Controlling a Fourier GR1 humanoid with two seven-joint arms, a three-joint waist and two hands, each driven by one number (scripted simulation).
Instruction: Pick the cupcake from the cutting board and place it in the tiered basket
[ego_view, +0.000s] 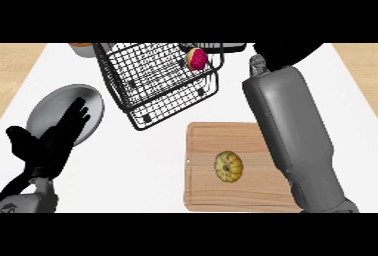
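Grey metal plate (55, 112) lies at my left, partly under my left hand (63, 132), whose fingers are spread and hold nothing. My right forearm (295, 140) crosses the cutting board's (214, 192) right edge; I cannot tell that hand's (284, 52) state. A yellow ridged item (228, 166) sits on the board. The pink-topped cupcake (197, 59) rests in the black wire tiered basket (148, 80). White bench (148, 165), wooden borders.

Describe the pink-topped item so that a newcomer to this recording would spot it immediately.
Start at the black wire tiered basket at the top middle of the counter. At its upper right rim sits the cupcake, round, with pink-red frosting. The only other small food, a yellow ridged piece, lies on the wooden cutting board.
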